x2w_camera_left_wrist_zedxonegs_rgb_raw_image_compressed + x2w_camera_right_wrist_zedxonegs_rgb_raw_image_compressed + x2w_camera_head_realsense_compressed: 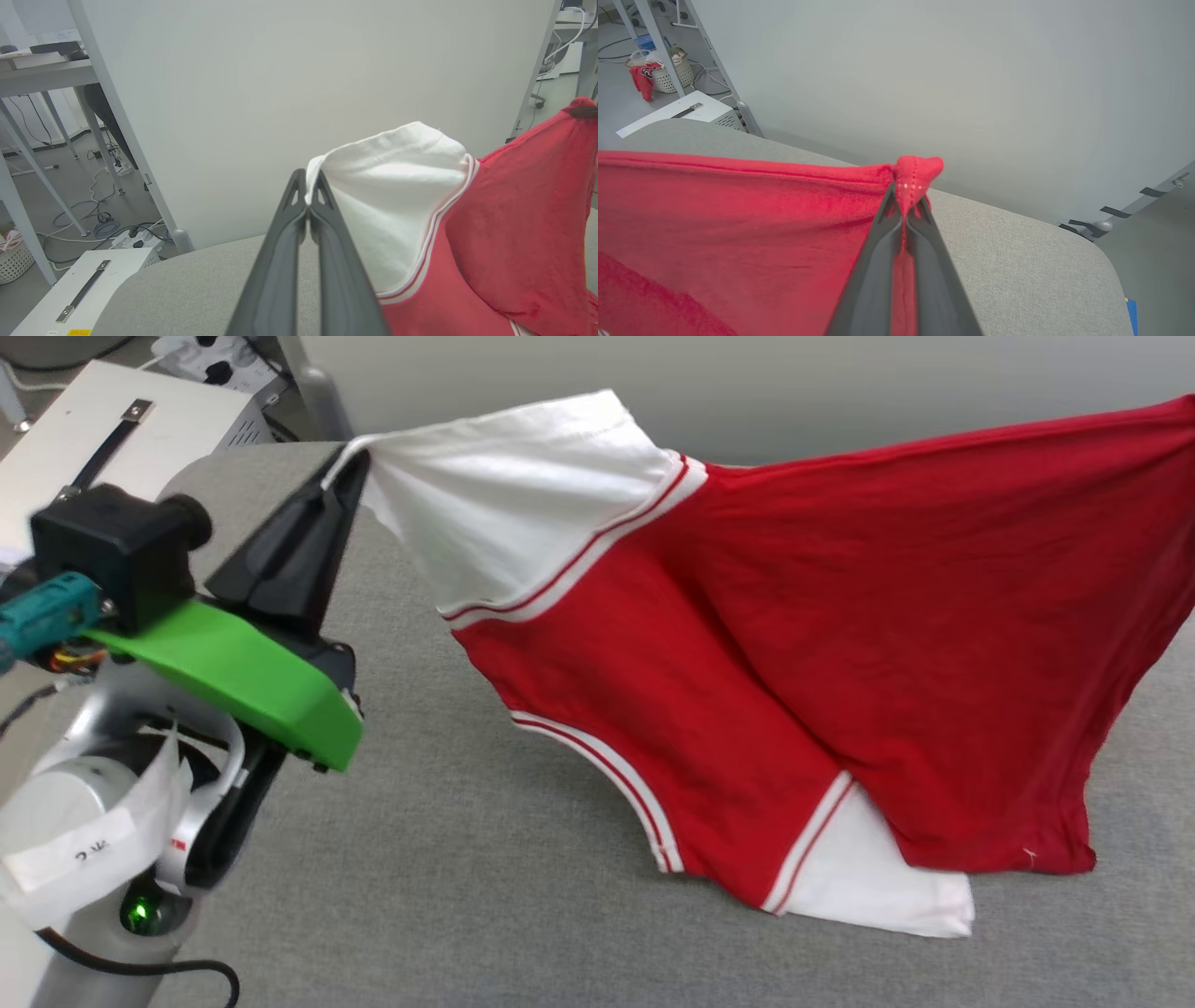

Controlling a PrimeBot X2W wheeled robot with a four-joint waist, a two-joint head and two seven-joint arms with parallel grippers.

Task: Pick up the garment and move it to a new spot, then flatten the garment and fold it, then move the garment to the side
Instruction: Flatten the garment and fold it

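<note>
The garment [840, 616] hangs in the air between the two arms, like a sheet on a line. Its bottom part, with one white sleeve, rests on the grey counter [448, 896]. The left gripper [347, 465] has its fingers pressed together on the edge of the other white sleeve. The right gripper [907, 198] has its fingers squeezed tight on a red corner. That corner is probably the hem, but the cloth is bunched up there and it is hard to be sure. A small bump of cloth pokes out above the tips. The cloth is soft, thin and light. It sags and wrinkles where nothing holds it, so it will not keep a shape by itself. It could slip out if only a tiny bit is pinched. A thick sewn edge, like a sleeve end or the hem, is a good place to hold. To lay it flat, pulling the two held ends apart should smooth it.
</note>
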